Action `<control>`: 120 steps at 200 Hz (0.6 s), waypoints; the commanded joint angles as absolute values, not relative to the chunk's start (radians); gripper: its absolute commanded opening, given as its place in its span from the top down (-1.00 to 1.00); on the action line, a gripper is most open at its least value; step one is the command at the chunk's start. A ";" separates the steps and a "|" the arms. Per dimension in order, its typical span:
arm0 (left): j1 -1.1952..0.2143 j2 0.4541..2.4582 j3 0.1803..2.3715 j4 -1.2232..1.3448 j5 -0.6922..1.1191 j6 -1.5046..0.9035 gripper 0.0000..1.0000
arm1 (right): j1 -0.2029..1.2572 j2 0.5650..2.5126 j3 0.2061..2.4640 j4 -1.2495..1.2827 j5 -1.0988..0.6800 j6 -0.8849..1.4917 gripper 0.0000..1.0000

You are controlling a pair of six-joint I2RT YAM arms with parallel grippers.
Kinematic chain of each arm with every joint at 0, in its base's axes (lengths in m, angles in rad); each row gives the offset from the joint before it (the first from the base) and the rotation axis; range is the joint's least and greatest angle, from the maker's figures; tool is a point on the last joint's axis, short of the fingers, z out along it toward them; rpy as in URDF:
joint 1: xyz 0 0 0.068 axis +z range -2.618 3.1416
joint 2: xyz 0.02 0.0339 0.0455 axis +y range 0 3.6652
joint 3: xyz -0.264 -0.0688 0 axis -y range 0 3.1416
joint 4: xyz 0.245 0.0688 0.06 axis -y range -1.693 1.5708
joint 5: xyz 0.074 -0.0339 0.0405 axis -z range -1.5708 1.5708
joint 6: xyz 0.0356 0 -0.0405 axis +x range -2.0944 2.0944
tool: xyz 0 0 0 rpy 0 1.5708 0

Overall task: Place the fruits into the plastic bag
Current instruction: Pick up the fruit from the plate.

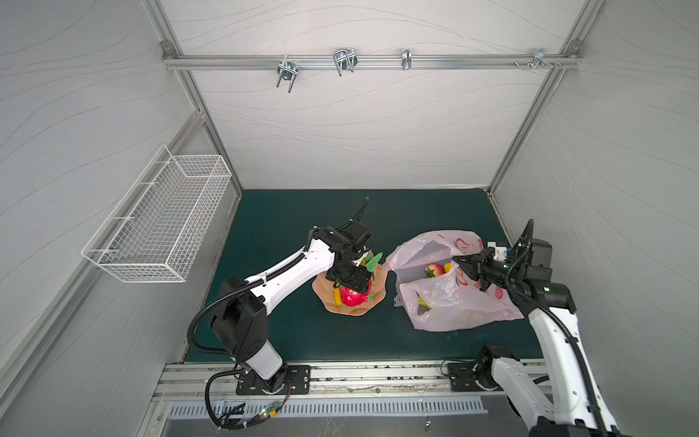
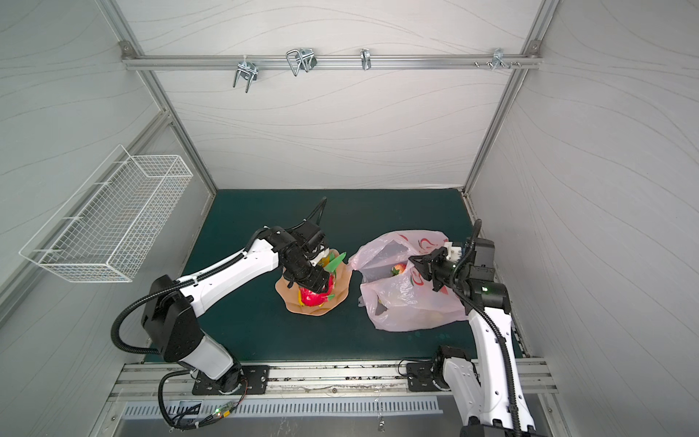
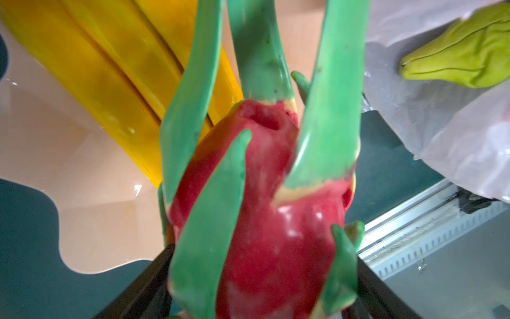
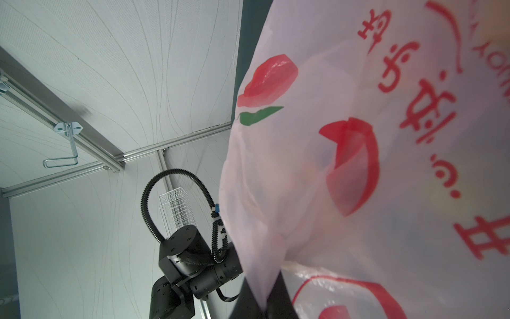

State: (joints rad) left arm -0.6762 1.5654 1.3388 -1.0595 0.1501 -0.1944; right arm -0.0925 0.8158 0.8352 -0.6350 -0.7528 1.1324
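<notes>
A dark green desk (image 1: 287, 227) fills the floor of the white-walled cell, and a white wire basket (image 1: 162, 219) hangs on the wall at the robot's left. The plastic bag (image 1: 454, 306), pale pink with red prints, lies on the desk's right half, its mouth gaping toward the middle. The right gripper (image 1: 462, 262) is clenched on the bag's upper rim and holds that edge raised off the desk; the right wrist view shows the film pinched between its dark fingers. Just beside the bag, to its left, sits a peach-coloured scalloped plate (image 1: 380, 282). Over it, the left gripper (image 3: 262, 254) grasps the dragon fruit (image 1: 350, 297), jaws wide, one finger against each flank; whether the fruit is clear of the plate I cannot tell. A yellow banana bunch (image 3: 110, 69) lies on the plate next to it. Inside the bag, a green chayote (image 3: 463, 55) and a strawberry (image 1: 435, 269) are visible.
</notes>
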 commanded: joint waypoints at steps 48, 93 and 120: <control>-0.647 1.420 1.394 -1.102 0.200 -0.194 -0.43 | -0.098 0.813 0.871 -0.627 -0.764 1.132 0.90; -0.647 1.335 1.404 -1.058 0.280 -0.224 -0.42 | -0.098 0.801 0.876 -0.644 -0.762 1.127 0.90; -0.664 1.296 1.410 -0.966 0.351 -0.272 -0.38 | -0.098 0.795 0.871 -0.650 -0.759 1.127 0.89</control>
State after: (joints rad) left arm -0.6537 1.3437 1.3445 -1.0878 0.2588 -0.2276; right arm -0.0925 0.8104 0.8570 -0.6361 -0.7528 1.1290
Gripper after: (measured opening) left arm 0.823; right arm 0.055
